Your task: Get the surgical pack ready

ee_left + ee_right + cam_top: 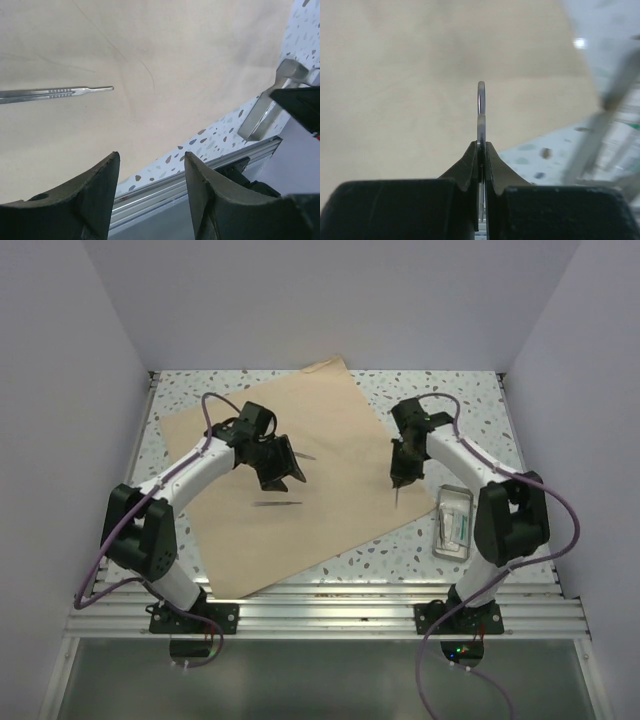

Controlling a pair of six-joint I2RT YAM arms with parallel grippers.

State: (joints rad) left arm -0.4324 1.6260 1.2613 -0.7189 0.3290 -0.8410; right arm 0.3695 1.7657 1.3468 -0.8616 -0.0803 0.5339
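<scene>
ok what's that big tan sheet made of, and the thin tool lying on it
Sheet: likely kraft-type paper, matte tan, with faint crease lines. Tool: looks like steel, brushed silvery finish with a ribbed grip section.

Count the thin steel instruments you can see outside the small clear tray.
3 instruments. One lies flat on the tan paper wrapping sheet, near the left gripper; one, partly hidden, pokes out beside that gripper; one is clamped in the right gripper. Others may be hidden.
</scene>
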